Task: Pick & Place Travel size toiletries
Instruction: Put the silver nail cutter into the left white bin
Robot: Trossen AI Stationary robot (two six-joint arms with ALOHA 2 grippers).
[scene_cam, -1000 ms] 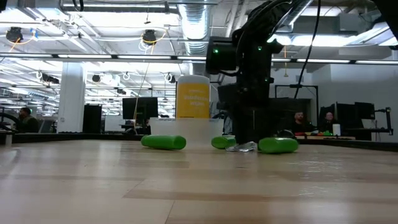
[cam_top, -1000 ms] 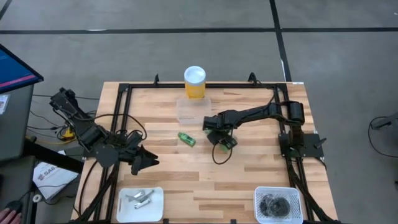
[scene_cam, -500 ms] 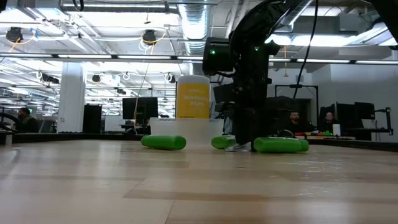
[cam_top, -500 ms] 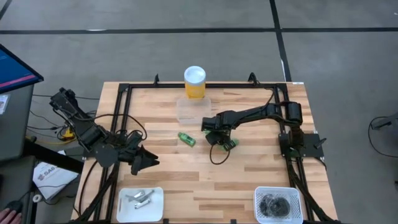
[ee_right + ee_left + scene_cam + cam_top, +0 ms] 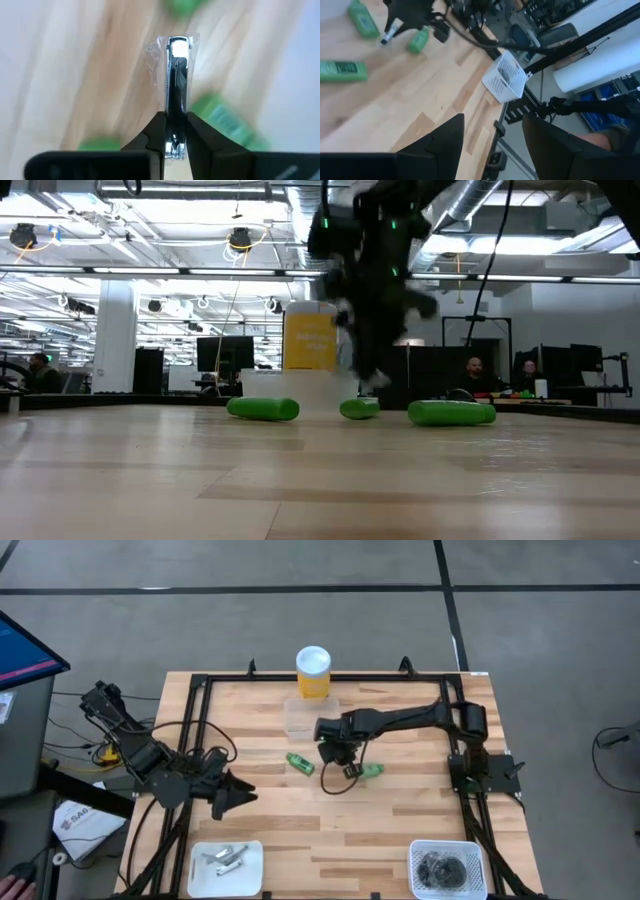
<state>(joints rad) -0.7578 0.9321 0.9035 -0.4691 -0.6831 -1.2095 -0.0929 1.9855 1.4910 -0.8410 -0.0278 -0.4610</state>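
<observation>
The right gripper (image 5: 172,131) is clamped on a thin silvery metal piece in a clear wrapper (image 5: 173,75), which juts straight out from between its fingers (image 5: 156,131), lifted clear of the wooden table (image 5: 400,820). In the high view this gripper (image 5: 335,753) hangs near table centre, with small bright green tubes at its 4 o'clock (image 5: 370,771) and 8 o'clock (image 5: 299,763). The left gripper (image 5: 240,796) waits, parted, at the table's 9 o'clock edge.

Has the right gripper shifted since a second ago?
Yes. In the high view the right gripper has moved toward the left arm's side, nearer the clear container, and in the low view it has lifted off the table, clamping a silvery metal piece.
</observation>
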